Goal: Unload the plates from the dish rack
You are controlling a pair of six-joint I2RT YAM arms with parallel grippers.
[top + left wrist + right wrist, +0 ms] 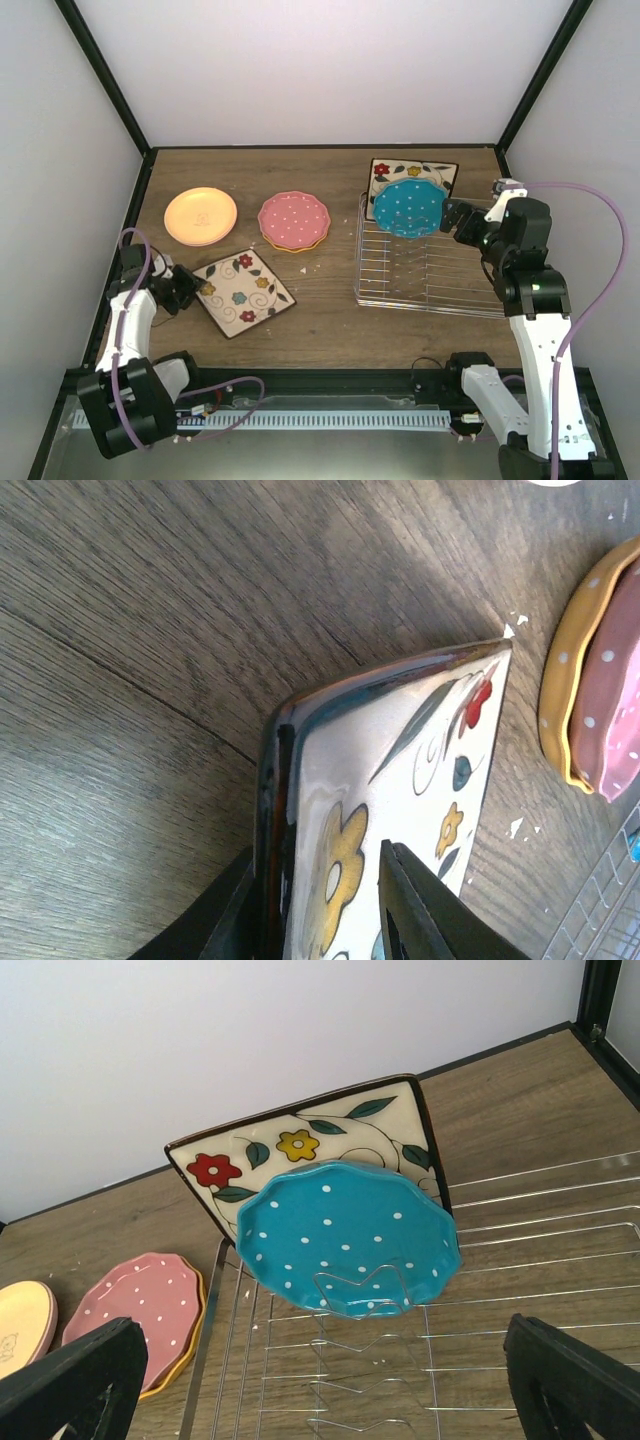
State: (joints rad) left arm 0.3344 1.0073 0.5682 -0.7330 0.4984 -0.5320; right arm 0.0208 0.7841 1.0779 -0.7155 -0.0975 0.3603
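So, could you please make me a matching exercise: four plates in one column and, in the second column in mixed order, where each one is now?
Plates
1. teal dotted plate
2. pink dotted plate
3. pale yellow plate
4. square flowered plate near the left arm

Places
A. tilted, one edge between the left jaws
B. upright in the dish rack
C. lying alone at the back left
D. stacked on an orange plate

Pairs: 1-B, 2-D, 3-C, 4-A
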